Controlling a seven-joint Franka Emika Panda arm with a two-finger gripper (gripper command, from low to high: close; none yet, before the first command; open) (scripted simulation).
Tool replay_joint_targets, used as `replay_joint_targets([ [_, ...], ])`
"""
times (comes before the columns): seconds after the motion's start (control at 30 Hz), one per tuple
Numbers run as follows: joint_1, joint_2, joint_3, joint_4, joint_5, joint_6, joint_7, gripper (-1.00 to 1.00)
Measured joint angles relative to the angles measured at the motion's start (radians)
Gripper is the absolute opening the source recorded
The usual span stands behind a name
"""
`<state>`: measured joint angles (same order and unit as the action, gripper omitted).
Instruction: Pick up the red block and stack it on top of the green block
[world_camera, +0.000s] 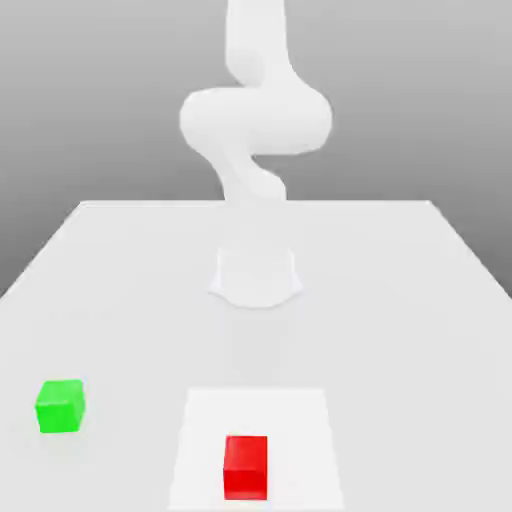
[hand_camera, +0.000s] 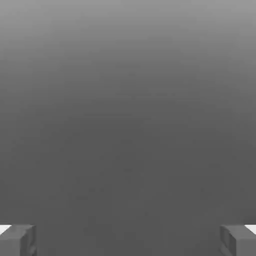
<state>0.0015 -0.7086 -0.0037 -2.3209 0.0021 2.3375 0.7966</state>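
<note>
Blocks first: we find the red block (world_camera: 246, 466) on the table (world_camera: 400, 300) at the near edge of the exterior view, sitting on a paler square patch (world_camera: 300, 430) of the surface, and the green block (world_camera: 60, 405) well apart from it toward the exterior view's left, on the plain table. Neither block is touched, and nothing rests on the green one, so we judge the stacking has not begun.

We see the arm (world_camera: 255, 120) rising from its round base (world_camera: 256, 275) at the middle of the table and climbing out of the exterior view, so the hand itself is not in that picture. We read this as a raised posture away from the work.

In the hand view, the gripper (hand_camera: 128, 240) shows two fingertips (hand_camera: 17, 240) at opposite sides of the picture with a wide bare gap between them: the fingers are spread apart and hold nothing. Beyond them we see only even grey, no block and no table, which fits a hand not aimed at either block yet.

As for writing, we find none: both blocks have plain faces, and the table and arm carry no label or brand we can read
</note>
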Motion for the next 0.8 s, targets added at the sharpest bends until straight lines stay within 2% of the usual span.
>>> replay_joint_targets([
  [0.8,-0.008,0.876,-0.013,-0.195,0.007,0.365,-0.022,0.0],
])
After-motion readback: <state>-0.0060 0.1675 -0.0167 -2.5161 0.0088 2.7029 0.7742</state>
